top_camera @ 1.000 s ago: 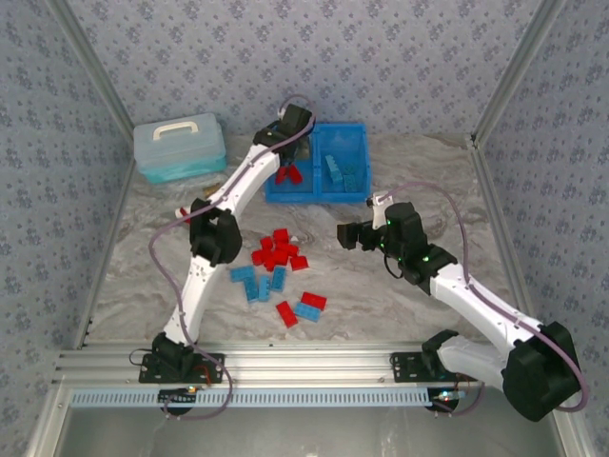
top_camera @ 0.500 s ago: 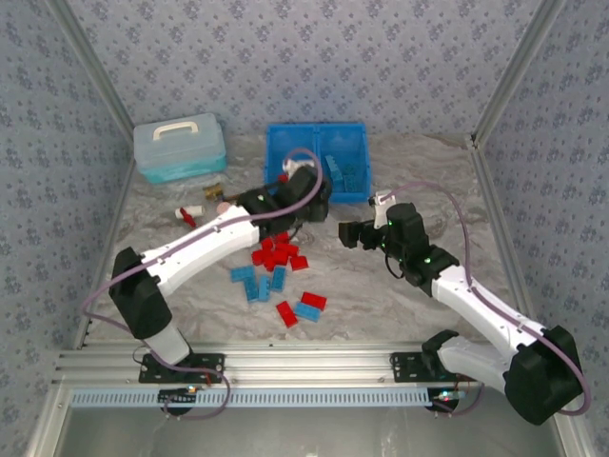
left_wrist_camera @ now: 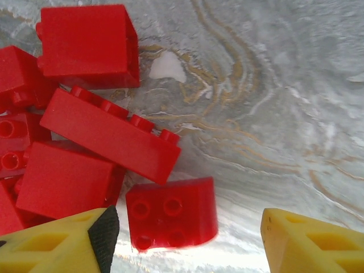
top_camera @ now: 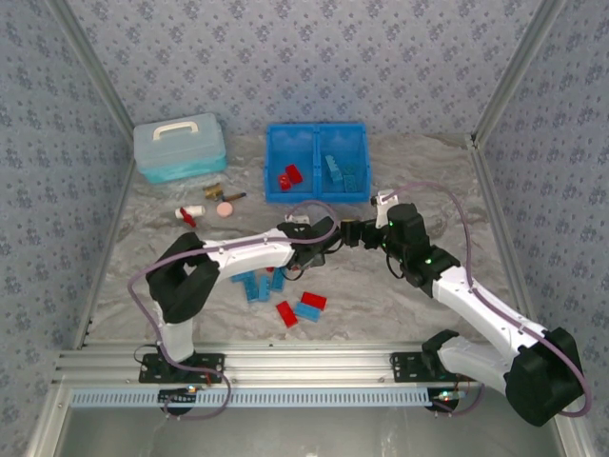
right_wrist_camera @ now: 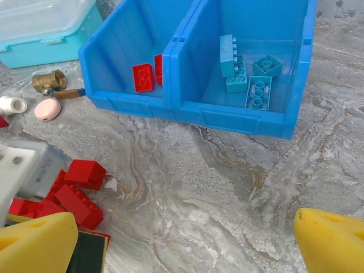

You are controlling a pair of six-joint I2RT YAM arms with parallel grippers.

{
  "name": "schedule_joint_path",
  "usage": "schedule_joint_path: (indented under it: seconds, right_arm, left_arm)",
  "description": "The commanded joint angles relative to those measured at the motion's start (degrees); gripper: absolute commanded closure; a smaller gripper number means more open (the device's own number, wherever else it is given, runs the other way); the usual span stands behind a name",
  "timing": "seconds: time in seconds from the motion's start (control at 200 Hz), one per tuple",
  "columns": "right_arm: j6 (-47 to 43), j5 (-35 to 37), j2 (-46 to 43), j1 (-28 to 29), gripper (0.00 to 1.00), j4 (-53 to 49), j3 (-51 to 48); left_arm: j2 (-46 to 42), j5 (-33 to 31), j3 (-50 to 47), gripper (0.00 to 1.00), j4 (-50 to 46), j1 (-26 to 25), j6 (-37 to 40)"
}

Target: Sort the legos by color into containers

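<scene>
My left gripper (top_camera: 314, 246) hangs open low over a heap of red legos (left_wrist_camera: 85, 131). One small red lego (left_wrist_camera: 170, 219) lies on the table between its yellow fingers (left_wrist_camera: 57, 242), apart from both. My right gripper (top_camera: 345, 234) stands open and empty just right of the heap, its fingertips (right_wrist_camera: 330, 242) wide apart over bare marble. The blue bin (top_camera: 317, 195) at the back has two containers: red legos (right_wrist_camera: 142, 77) lie in the left one, light blue legos (right_wrist_camera: 250, 79) in the right. More light blue legos (top_camera: 257, 286) and red legos (top_camera: 285, 314) lie nearer the arms.
A pale teal lidded box (top_camera: 179, 148) stands at the back left. A pink disc (top_camera: 225, 208), a brass piece (top_camera: 211, 191) and a small white and red part (top_camera: 188, 213) lie in front of it. The two grippers are close together mid-table.
My left arm has swung from the bin's left container down to the red heap. Its jaws have widened, and a red lego stays in that container. The right arm has not moved.
</scene>
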Motion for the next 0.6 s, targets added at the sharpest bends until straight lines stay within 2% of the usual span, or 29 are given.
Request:
schedule_joint_path:
  seconds: [0.0,0.595]
  right_arm:
    - [0.58,1.19,0.2,0.25,0.0,0.54,-0.25]
    - [0.85,0.64,-0.46,0.54,0.0,0.31,-0.23]
  left_arm:
    - [1.6,-1.39,1.49,0.31,0.09,0.31,-2.33]
    - [7.16,2.79,0.27,0.35,2.18,0.3,-4.29]
